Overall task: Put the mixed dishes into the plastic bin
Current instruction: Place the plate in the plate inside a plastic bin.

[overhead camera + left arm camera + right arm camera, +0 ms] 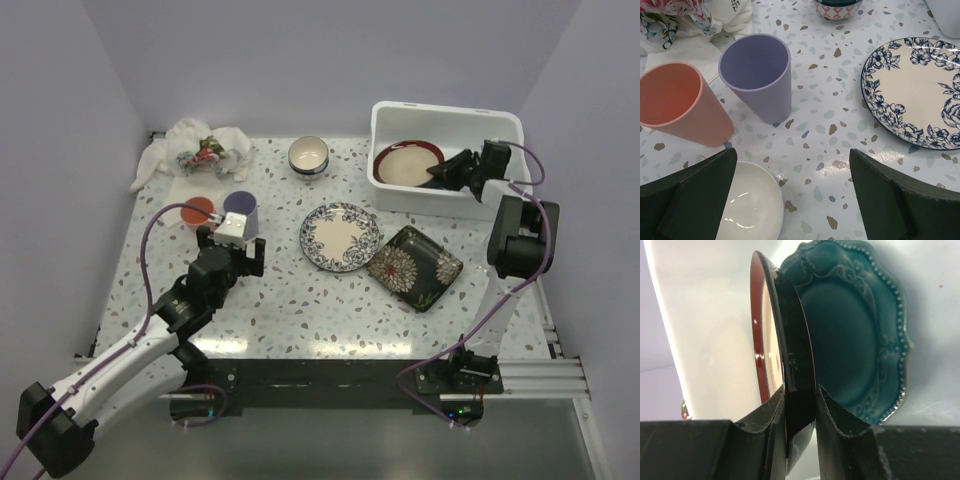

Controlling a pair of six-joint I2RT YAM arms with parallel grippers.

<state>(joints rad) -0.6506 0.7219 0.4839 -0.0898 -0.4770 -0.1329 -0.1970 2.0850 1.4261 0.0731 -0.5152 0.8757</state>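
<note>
The white plastic bin [447,118] stands at the far right. My right gripper [450,172] reaches into it and is shut on the rim of the red-rimmed cream plate [406,166], held on edge in the right wrist view [771,340], fingertips [836,412] clamping it. The teal scalloped plate [860,335] lies in the bin behind it. My left gripper [232,240] is open and empty [792,195] above the table, just short of the purple cup [757,75] and orange cup [680,102]. A small white bowl [747,205] sits under its left finger.
The blue-patterned plate [340,236] and dark floral square plate [414,267] lie mid-table. A small patterned bowl [309,155] stands at the back. The white printed cloth [200,150] is bunched at the back left, behind the cups. Walls close in on both sides.
</note>
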